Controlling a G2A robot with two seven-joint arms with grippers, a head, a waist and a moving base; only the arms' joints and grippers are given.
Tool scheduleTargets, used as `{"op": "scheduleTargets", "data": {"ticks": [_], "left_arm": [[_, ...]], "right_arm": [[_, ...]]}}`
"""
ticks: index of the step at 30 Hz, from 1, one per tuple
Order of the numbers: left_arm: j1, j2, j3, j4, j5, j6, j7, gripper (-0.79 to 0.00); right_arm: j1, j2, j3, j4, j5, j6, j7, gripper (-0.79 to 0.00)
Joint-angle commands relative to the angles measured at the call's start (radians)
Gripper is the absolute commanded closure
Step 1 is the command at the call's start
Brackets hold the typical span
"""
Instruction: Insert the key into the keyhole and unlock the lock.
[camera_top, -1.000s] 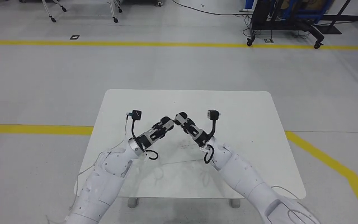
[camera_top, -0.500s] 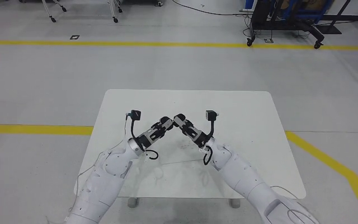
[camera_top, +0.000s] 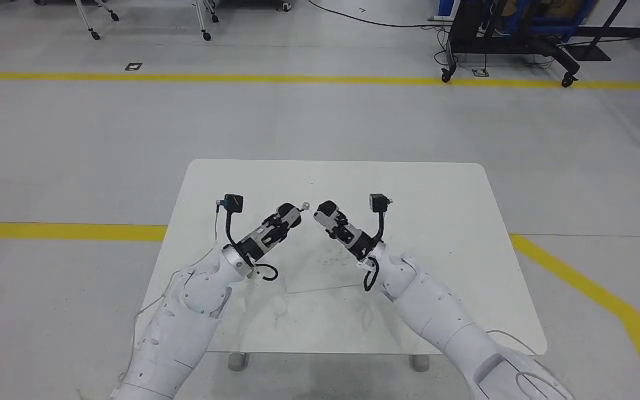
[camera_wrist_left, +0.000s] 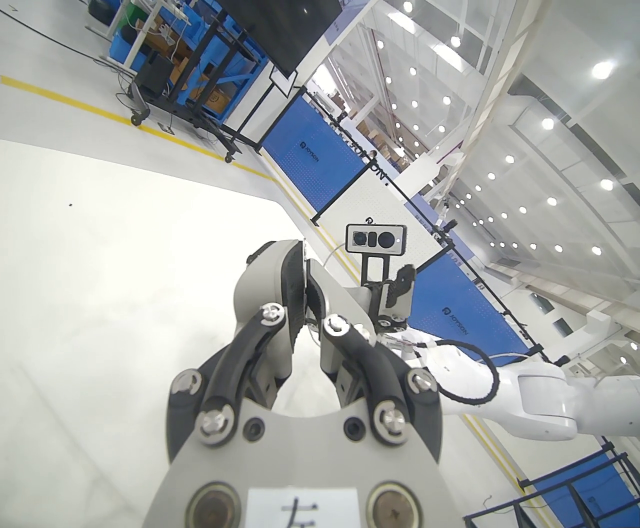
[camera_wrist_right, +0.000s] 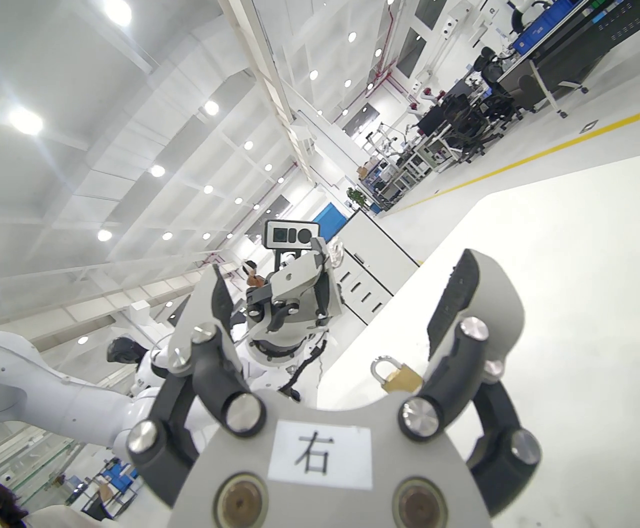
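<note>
Left gripper (camera_wrist_left: 303, 280): fingers clamped on key (camera_top: 305, 207), raised above white table (camera_wrist_right: 550, 250). Right gripper (camera_top: 321, 210): fingers apart, tip near left gripper, not touching. Brass padlock (camera_wrist_right: 397, 376) lies on table.

small gap between left pincer (camera_top: 297, 211) and right pincer (camera_top: 322, 210), key (camera_top: 305, 207) jutting into it; padlock (camera_wrist_right: 397, 376) on table (camera_top: 440, 200) below.

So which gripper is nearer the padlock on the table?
Left. The right gripper hangs open to the right of the padlock lying on the table; the left gripper, shut on the key, is raised nearer to it.
</note>
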Motion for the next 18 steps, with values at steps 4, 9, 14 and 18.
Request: {"op": "scheduleTargets", "data": {"ticks": [4, 9, 14, 18], "left_arm": [[0.002, 0.005, 0.005, -0.01, 0.007, -0.001, -0.061, 0.0], [-0.032, 0.012, 0.038, 0.016, -0.131, -0.043, -0.303, 0.0], [-0.055, 0.02, 0.048, 0.036, -0.208, -0.073, -0.445, 0.0], [-0.06, 0.025, 0.058, 0.036, -0.206, -0.089, -0.478, 0.0]], "right_arm": [[0.02, 0.064, 0.077, -0.035, -0.165, -0.056, 0.184, -0.785], [-0.021, 0.134, 0.132, -0.173, 0.021, -0.056, 0.498, -0.785], [-0.031, 0.185, 0.141, -0.225, 0.265, -0.056, 0.854, -0.785], [-0.031, 0.215, 0.12, -0.266, 0.349, 0.013, 0.928, -0.594]]}}
